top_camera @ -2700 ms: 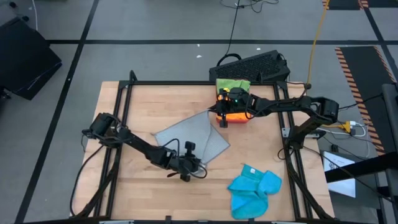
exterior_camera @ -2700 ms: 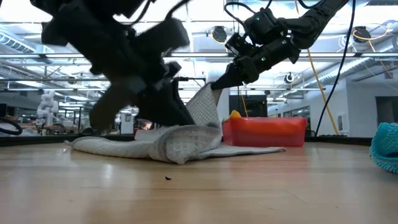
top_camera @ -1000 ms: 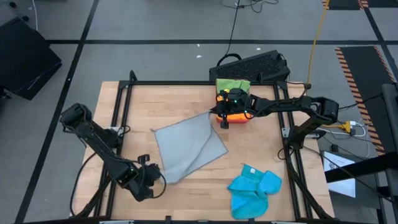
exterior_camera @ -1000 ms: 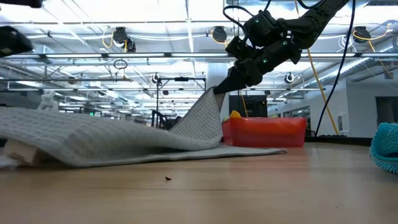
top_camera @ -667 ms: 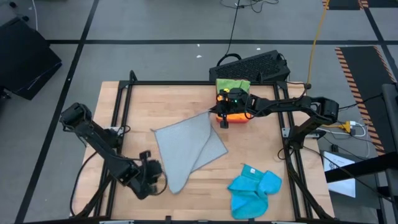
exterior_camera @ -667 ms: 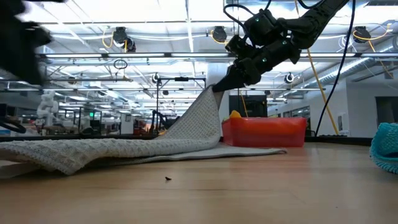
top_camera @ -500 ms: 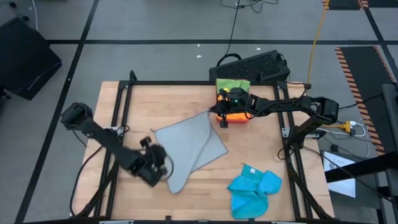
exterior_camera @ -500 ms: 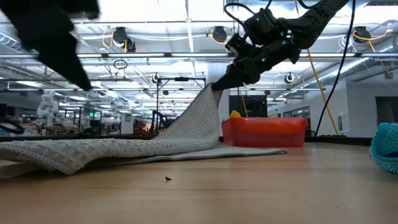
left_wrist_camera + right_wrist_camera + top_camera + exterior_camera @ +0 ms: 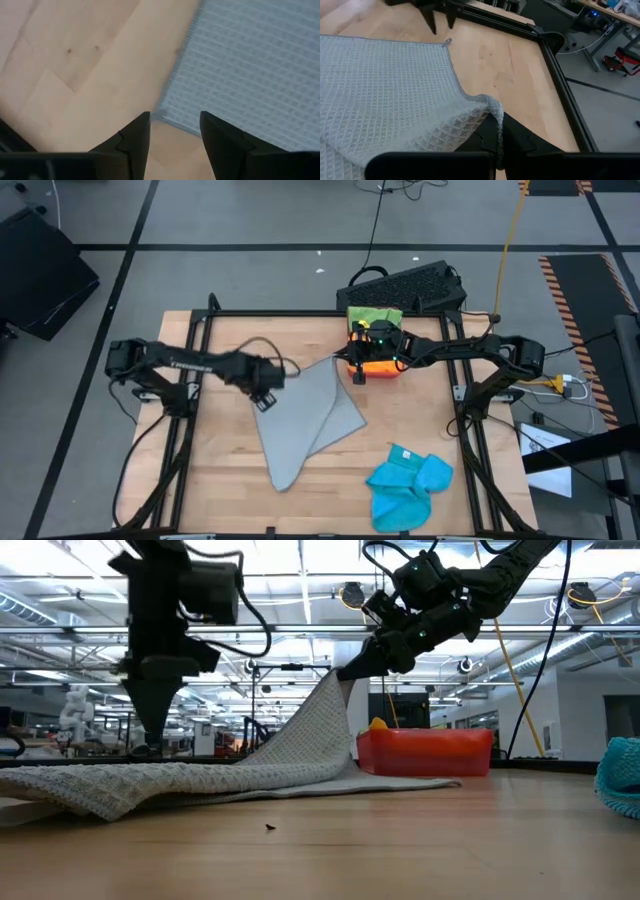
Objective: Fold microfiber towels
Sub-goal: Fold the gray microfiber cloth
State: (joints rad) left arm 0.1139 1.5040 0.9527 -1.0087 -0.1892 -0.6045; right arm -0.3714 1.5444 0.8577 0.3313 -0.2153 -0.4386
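- Far left of the wooden table (image 9: pixel 210 460): the left arm reaches in from the table's left edge. The left gripper (image 9: pixel 264 390) hangs above the grey towel's left corner. A moment ago it was low at the near-left side of the table, dragging that part of the cloth outward; it has since let go and swung up toward the back.
- The left wrist view shows its two dark fingers (image 9: pixel 135 137) parted with nothing between them, and the towel's edge and corner just beyond the tips.
- Centre: the grey waffle-weave microfiber towel (image 9: pixel 305 420) lies spread on the table, drawn out to a long point toward the near edge. Since the left arm's pull it lies flatter and wider.
- Its far-right corner is lifted off the wood, rising like a tent in the low view.
- Centre right: the right gripper (image 9: pixel 352 365) pinches that raised corner, its fingers closed on the cloth, just as it did before.
- Right behind it: an orange-red tray (image 9: pixel 378 366) with orange and bright green cloths (image 9: pixel 374 316) at the table's back.
- Near right: a crumpled bright blue towel (image 9: pixel 408 485), untouched.
- Judgement: the grey towel looks spread and ready; the left gripper seems to be lining up to take the second back corner for the first fold.
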